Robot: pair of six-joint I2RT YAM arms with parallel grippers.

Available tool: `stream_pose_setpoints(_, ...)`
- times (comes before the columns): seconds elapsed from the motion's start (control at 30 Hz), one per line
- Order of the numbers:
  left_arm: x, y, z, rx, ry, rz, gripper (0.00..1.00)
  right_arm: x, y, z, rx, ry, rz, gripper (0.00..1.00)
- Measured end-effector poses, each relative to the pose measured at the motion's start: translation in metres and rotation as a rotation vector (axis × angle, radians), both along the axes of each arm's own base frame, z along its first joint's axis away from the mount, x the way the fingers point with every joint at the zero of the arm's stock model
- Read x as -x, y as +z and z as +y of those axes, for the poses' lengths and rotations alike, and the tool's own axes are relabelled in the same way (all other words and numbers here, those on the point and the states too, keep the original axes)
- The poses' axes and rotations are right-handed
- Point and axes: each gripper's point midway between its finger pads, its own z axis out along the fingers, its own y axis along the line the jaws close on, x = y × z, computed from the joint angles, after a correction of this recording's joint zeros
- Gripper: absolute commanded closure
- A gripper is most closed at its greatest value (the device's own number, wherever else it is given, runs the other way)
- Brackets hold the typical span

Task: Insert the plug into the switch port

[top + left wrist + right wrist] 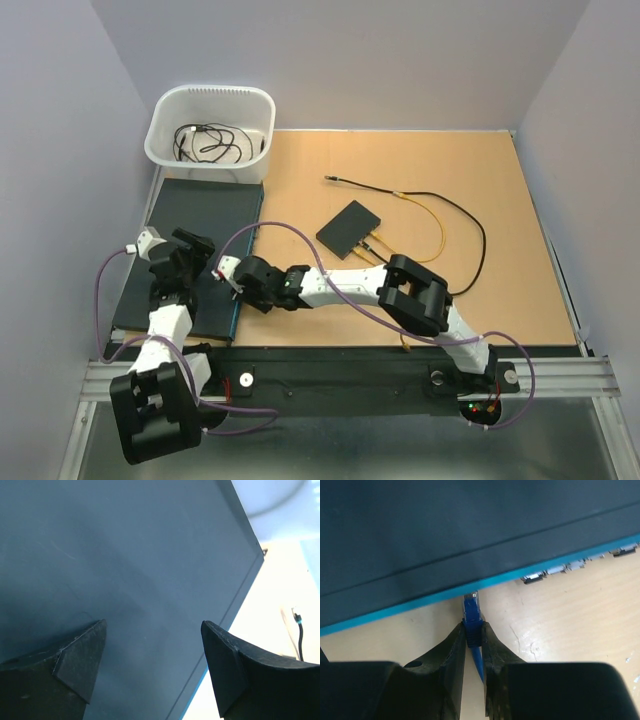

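Right end effector (474, 632), clamped on the blue plug (471, 607), holds its tip at the teal edge of the switch (445, 530), visible ports (540, 577) lying toward 2 o'clock: alignment stage, probably needing a sideways shift, then a straight push; left end effector (153, 625) gapes empty.

— What do we see at the far left?
— A white bin (160, 140) holding a coiled black cord (212, 142).
— And on the right of our tabletop (300, 170)?
— We see a yellow cable (442, 232) looping, with a black cable (484, 245) curving just beside it.
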Motion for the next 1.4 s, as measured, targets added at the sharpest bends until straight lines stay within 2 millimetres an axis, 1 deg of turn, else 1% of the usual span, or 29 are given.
stream_pose_setpoints(0.07, 0.0, 0.0, 0.006, 0.005, 0.019, -0.004, 0.13, 0.004, 0.0, 0.008, 0.008, 0.018, -0.009, 1.0)
stream_pose_setpoints(0.2, 0.0, 0.0, 0.008, 0.011, 0.018, -0.009, 0.14, -0.001, 0.001, 0.012, 0.029, 0.012, -0.019, 1.0)
stream_pose_setpoints(0.43, 0.008, 0.001, 0.003, 0.004, 0.0, -0.042, 0.15, -0.01, 0.001, 0.009, 0.06, -0.017, -0.059, 1.0)
stream_pose_setpoints(0.53, 0.008, 0.005, 0.002, 0.001, -0.009, -0.06, 0.16, -0.01, 0.001, 0.009, 0.063, -0.015, -0.066, 1.0)
stream_pose_setpoints(0.8, 0.008, 0.003, -0.002, 0.008, -0.029, -0.052, 0.17, -0.012, 0.001, 0.008, 0.09, -0.009, -0.082, 1.0)
stream_pose_setpoints(1.03, 0.008, 0.003, -0.003, 0.008, -0.038, -0.052, 0.18, -0.029, 0.002, 0.001, 0.104, -0.043, -0.109, 1.0)
stream_pose_setpoints(1.4, 0.008, 0.003, -0.005, 0.008, -0.046, -0.053, 0.19, -0.027, 0.002, 0.004, 0.099, -0.025, -0.092, 0.99)
